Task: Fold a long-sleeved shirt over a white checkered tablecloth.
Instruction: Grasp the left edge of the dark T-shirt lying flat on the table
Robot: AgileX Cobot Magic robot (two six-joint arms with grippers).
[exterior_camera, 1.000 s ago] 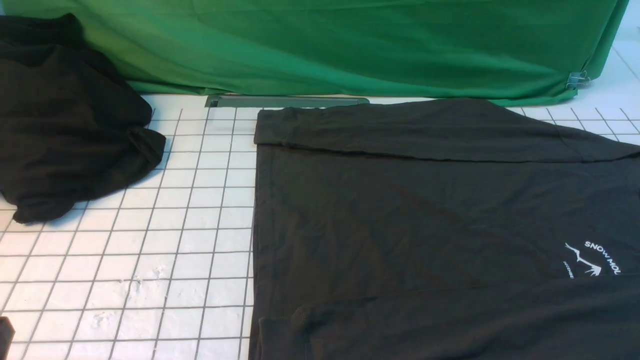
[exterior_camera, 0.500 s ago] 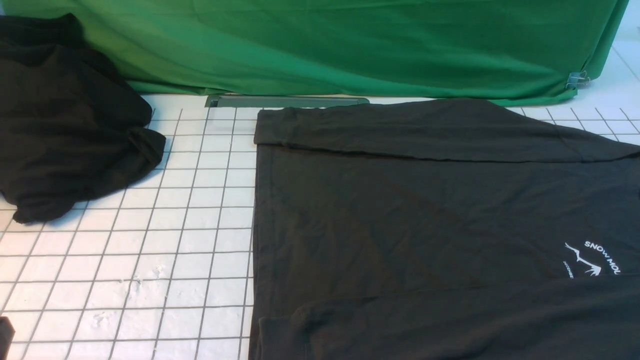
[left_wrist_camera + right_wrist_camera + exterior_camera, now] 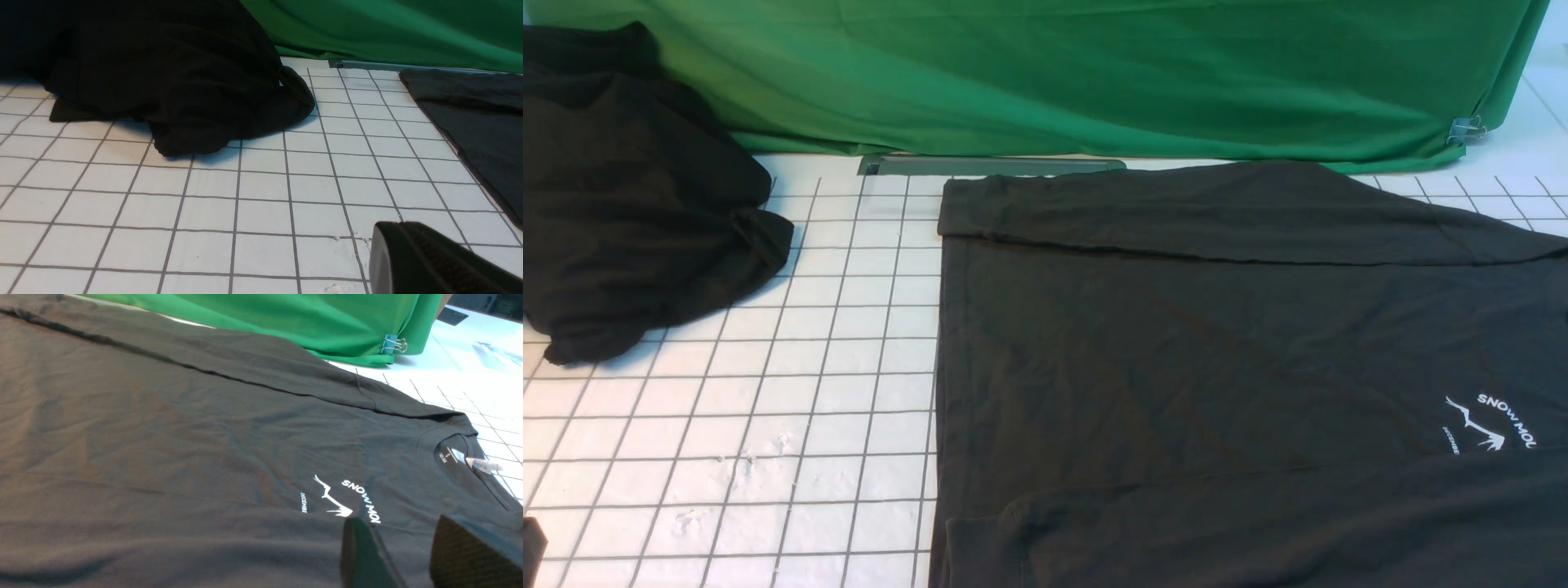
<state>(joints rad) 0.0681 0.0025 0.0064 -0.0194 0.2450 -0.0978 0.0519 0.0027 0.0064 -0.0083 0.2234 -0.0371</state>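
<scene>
The charcoal long-sleeved shirt (image 3: 1217,351) lies flat on the white checkered tablecloth (image 3: 849,367), filling the right half of the front view. Its far edge and its near edge are each folded in over the body. The white logo (image 3: 1490,425) shows near the right edge. In the right wrist view the logo (image 3: 347,498) and the collar with its label (image 3: 457,457) lie just beyond my right gripper (image 3: 398,522). That gripper hangs open over the shirt (image 3: 184,437) with nothing between its fingers. My left gripper (image 3: 398,228) is shut and empty over bare tablecloth (image 3: 245,204), left of the shirt's edge (image 3: 482,122).
A crumpled heap of deeper black cloth (image 3: 629,196) sits at the far left on the tablecloth. Green cloth (image 3: 1094,73) hangs along the back, held by a binder clip (image 3: 1466,129) at its right corner. A grey metal strip (image 3: 988,166) lies at its foot.
</scene>
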